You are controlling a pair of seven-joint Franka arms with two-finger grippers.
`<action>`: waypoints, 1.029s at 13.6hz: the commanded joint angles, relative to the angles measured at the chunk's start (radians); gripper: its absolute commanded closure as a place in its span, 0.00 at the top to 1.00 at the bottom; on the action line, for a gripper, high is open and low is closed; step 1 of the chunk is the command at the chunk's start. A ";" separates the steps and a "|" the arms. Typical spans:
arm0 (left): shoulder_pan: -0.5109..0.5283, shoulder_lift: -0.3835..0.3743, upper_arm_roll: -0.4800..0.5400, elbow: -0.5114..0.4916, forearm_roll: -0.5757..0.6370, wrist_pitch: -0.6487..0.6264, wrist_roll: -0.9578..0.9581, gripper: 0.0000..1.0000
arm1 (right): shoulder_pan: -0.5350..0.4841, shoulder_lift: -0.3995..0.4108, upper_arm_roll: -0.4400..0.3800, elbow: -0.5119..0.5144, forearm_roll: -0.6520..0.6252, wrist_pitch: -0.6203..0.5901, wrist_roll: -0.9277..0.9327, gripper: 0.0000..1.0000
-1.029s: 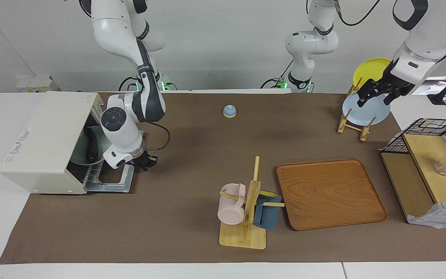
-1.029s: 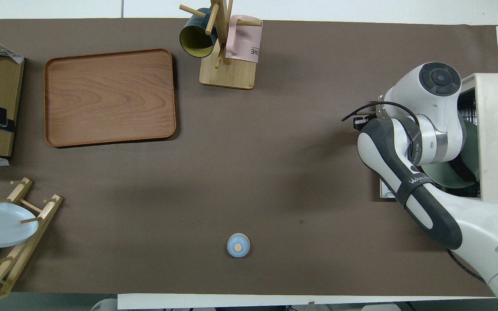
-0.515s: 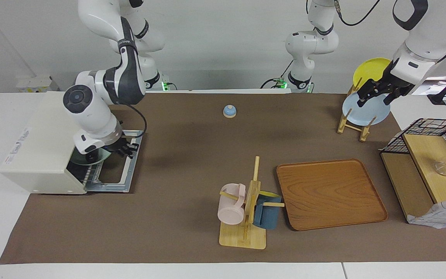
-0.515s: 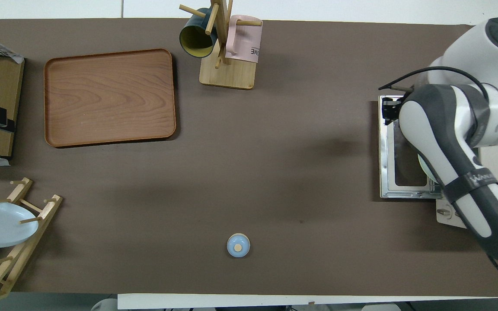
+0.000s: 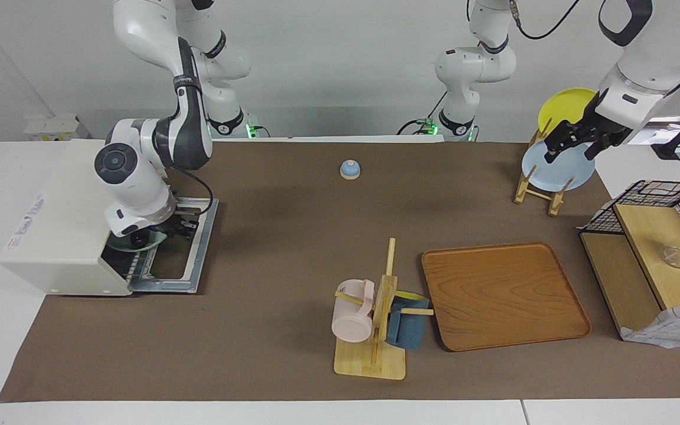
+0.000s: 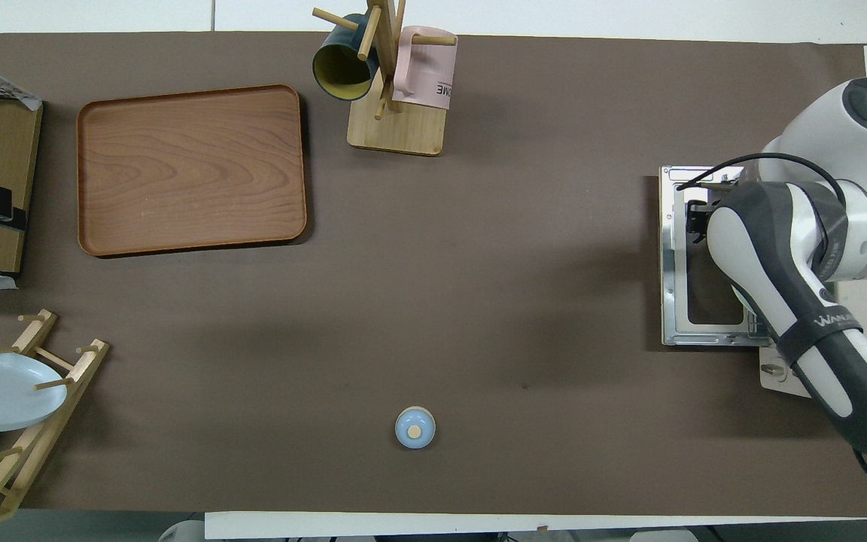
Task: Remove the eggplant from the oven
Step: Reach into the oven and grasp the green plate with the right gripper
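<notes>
Right gripper (image 5: 182, 229) over the open door of the oven (image 5: 62, 221), fingers' state impossible to tell. Left gripper (image 5: 573, 141) waiting above a blue plate (image 5: 555, 168), fingers apart.

You're in a robotics lab. Two robot arms (image 5: 157, 136) bolted to a paper-covered table (image 5: 293, 236). Bare white walls.

R arm bent low, right gripper (image 5: 182, 227) pointing down; left gripper (image 5: 573, 143) raised, waiting.
</notes>
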State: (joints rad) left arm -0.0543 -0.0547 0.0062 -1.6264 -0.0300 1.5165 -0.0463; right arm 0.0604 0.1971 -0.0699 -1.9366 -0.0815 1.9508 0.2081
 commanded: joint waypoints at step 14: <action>0.013 -0.017 -0.003 -0.012 -0.007 -0.050 0.016 1.00 | -0.011 -0.074 0.007 -0.087 -0.041 -0.013 -0.096 0.40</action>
State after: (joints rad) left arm -0.0543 -0.0547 0.0062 -1.6267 -0.0300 1.5080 -0.0463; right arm 0.0601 0.1678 -0.0652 -1.9573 -0.1060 1.8999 0.1565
